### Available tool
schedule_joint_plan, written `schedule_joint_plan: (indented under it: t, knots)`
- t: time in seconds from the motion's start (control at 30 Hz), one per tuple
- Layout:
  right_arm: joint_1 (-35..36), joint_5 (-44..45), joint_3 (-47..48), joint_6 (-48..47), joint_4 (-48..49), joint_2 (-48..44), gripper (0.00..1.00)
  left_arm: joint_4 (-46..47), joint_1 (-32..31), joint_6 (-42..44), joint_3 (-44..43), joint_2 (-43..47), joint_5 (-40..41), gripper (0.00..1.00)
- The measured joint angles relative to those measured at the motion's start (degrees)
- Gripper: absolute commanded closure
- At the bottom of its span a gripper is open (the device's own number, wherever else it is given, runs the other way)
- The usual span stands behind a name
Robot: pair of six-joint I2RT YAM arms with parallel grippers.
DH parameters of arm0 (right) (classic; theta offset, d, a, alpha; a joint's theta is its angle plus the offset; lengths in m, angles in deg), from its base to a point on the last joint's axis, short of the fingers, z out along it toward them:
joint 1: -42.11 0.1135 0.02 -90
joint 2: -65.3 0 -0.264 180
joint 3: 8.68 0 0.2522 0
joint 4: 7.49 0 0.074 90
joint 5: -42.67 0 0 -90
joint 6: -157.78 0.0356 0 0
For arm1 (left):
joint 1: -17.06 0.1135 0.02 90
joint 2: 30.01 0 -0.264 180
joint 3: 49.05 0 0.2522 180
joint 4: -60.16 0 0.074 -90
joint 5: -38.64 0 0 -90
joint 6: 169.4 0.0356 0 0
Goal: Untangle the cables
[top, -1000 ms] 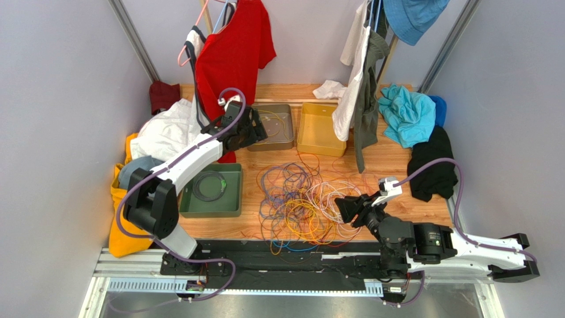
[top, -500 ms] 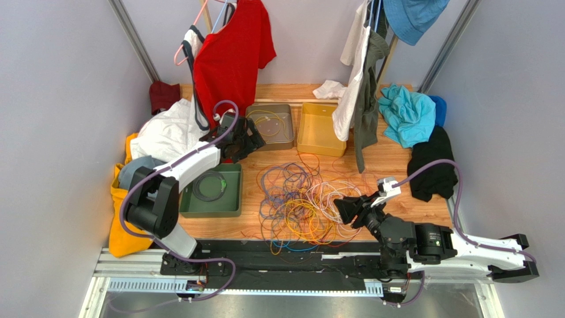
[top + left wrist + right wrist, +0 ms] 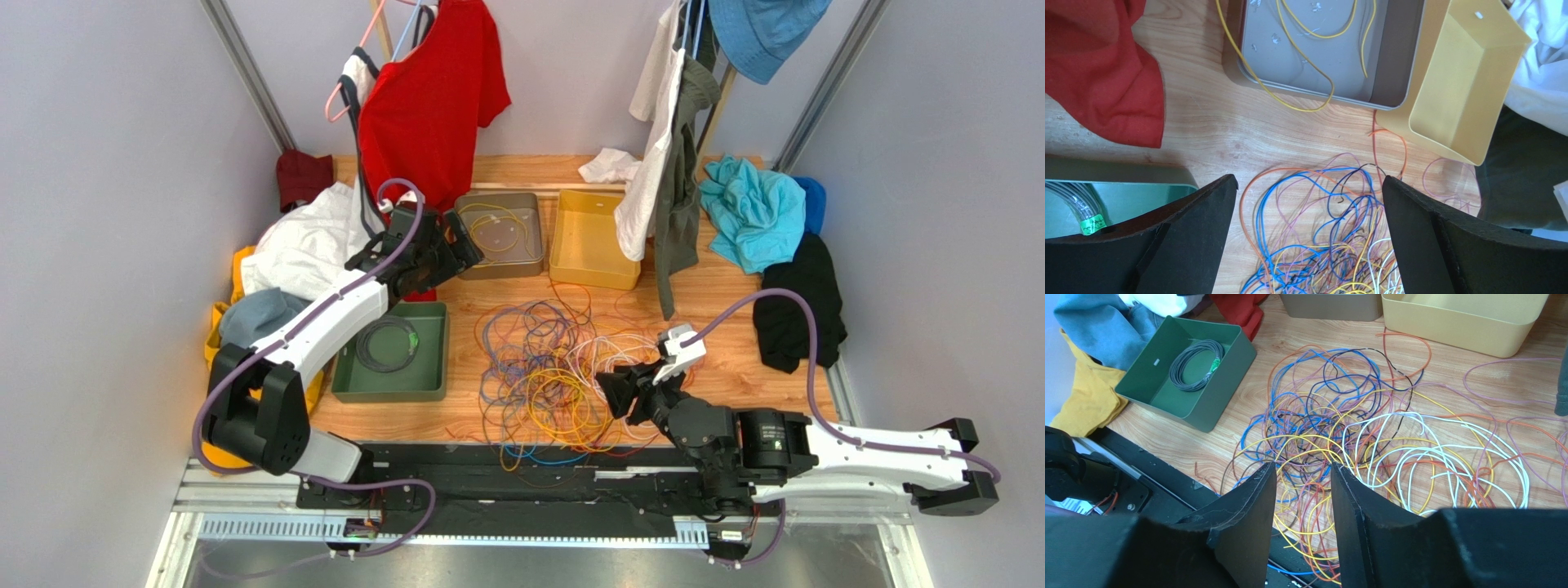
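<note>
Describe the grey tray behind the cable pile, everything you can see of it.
The grey tray is a shallow rectangular bin, plastic-looking, sitting upright on the wooden table. Inside lies a thin yellow cable, with one loop spilling over the tray's near rim onto the wood. White flecks dot its floor. The yellow bin stands close beside it.

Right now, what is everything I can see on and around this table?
cables: many, yellow, orange, blue, purple, white, tangled mid-table
grey tray: one, grey, far side, holding one yellow cable
yellow bin: one, yellow, right of the tray
green bin: one, green, left side, holding one coiled grey cable
red shirt: one, red, hanging at back
teal cloth: one, teal, far right
black cloth: one, black, right edge
left gripper: one, black, open, near the grey tray
right gripper: one, black, mostly closed, over the cables
</note>
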Motion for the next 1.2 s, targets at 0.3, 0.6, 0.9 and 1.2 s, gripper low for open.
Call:
schedule_joint_plan:
  t: [0.3, 0.6, 0.9, 1.2]
  knots:
    - [0.0, 0.0, 1.09, 0.48, -0.26, -2.58, 0.59, 4.04, 1.95, -2.97, 2.78, -4.24, -1.6, 0.07]
    - [0.0, 1.25, 1.09, 1.16, -1.27, -6.95, 0.59, 5.7, 3.74, -4.04, 0.42, -12.28, -4.0, 0.17]
    - [0.0, 3.06, 1.07, 0.96, -3.41, -9.03, 0.59, 7.17, 4.26, -4.83, -5.92, -17.38, -5.4, 0.4]
    - [0.0, 4.22, 0.04, 1.38, -5.73, -12.76, 0.59, 8.2, 4.33, -4.87, -6.4, -19.3, -6.21, 0.95]
